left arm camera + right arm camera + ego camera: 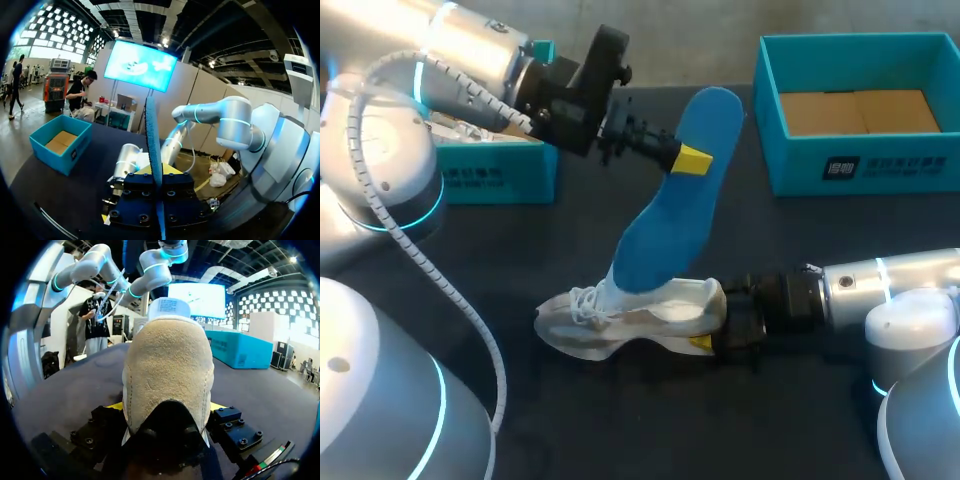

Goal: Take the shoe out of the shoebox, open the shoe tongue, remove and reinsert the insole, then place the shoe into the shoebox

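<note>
Your left gripper (692, 158) is clamped on the blue insole (665, 215) and holds it steeply tilted, its lower end in the air above the white shoe (620, 320). Your right gripper (708, 338) grips the shoe's heel from both sides (the shoe rests on the dark table (620, 420)). The teal shoebox (790, 160) stands open, well apart at far right.

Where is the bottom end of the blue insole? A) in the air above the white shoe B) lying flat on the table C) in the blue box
A: the blue insole is out of the white shoe, lower end in the air above it, with the left fingers holding it higher up.
</note>
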